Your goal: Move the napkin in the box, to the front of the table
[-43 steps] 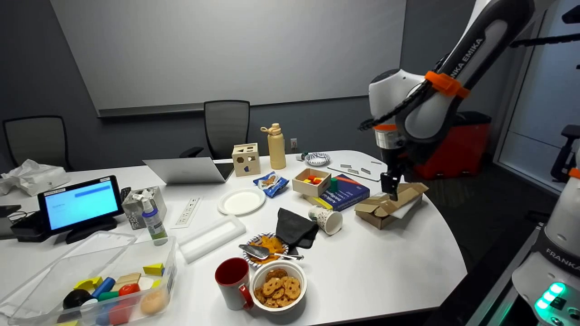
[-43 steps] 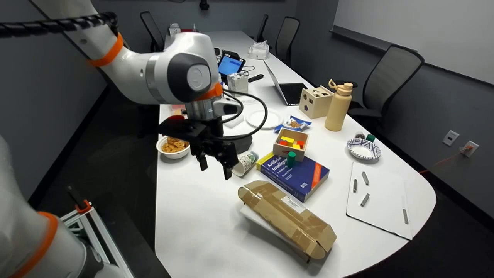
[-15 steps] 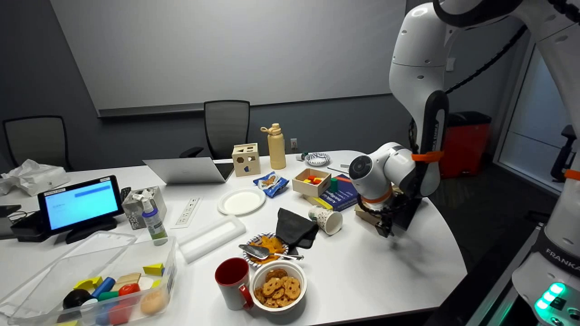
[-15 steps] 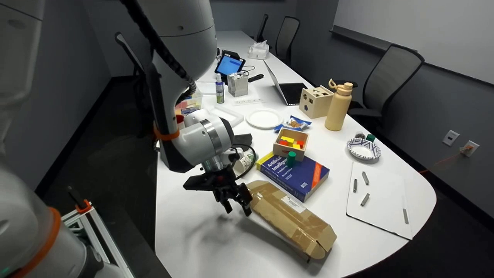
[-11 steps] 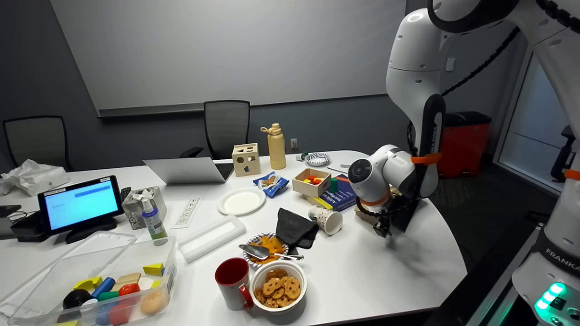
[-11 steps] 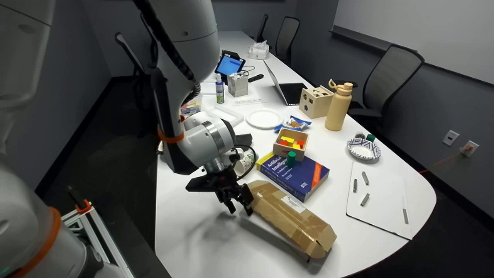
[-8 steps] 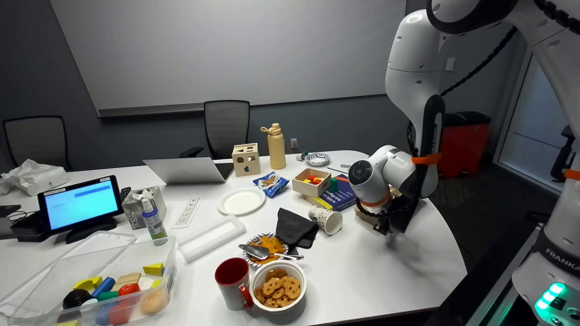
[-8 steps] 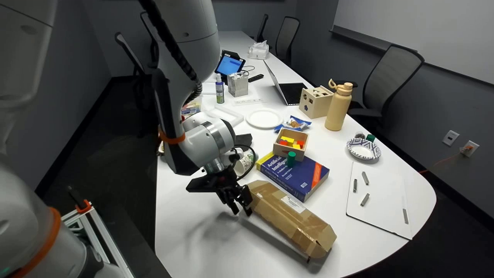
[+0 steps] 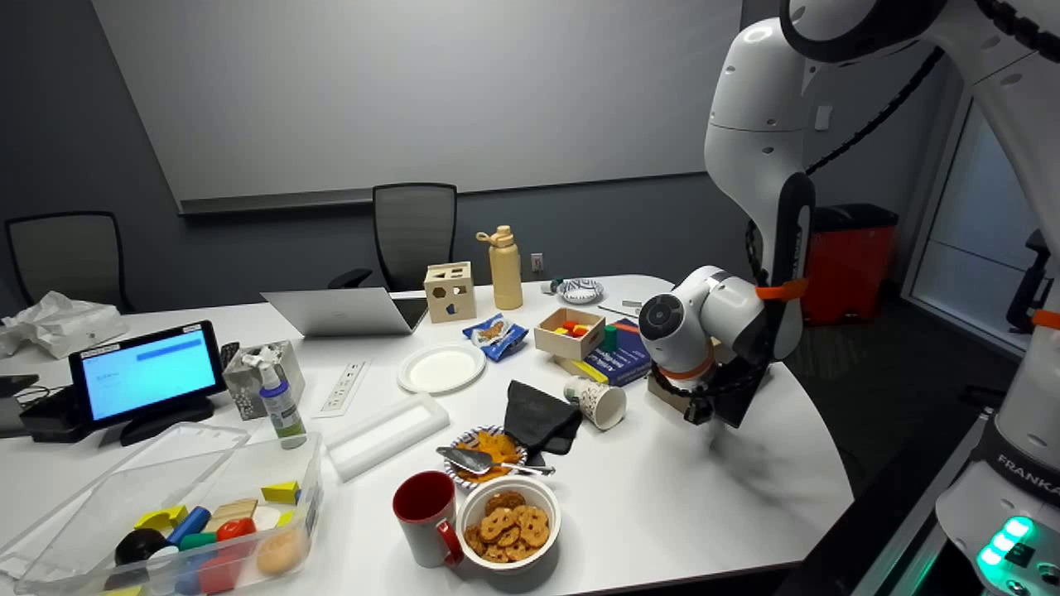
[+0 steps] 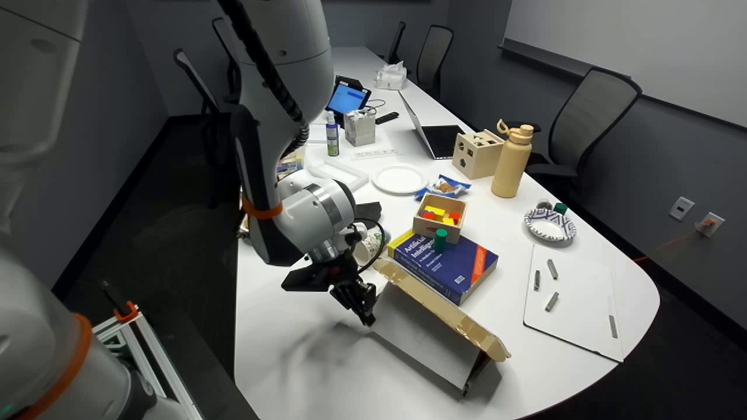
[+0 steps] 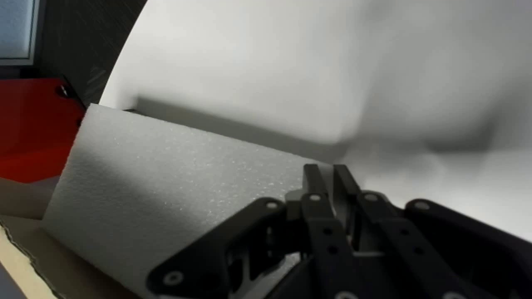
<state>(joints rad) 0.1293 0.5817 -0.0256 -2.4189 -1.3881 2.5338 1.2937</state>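
Note:
The napkin shows as a flat whitish sheet, tilted in the open brown cardboard box near the rounded end of the white table. In the wrist view the sheet spreads left of my gripper, its near corner running in between the fingertips. My jaws are drawn nearly together on that corner. Low over the table, the gripper sits at the left end of the sheet in an exterior view. The arm hides most of the box in an exterior view, and the sheet is hidden there.
A thick blue book with a small wooden tray on it lies behind the box. Beside the arm are a tipped paper cup and a black cloth. A pretzel bowl and a red-lined mug stand nearer the edge.
Since about three seconds ago the gripper has come down beside the box. Over the last half second its fingers have closed, and the brown flap no longer covers the sheet's face.

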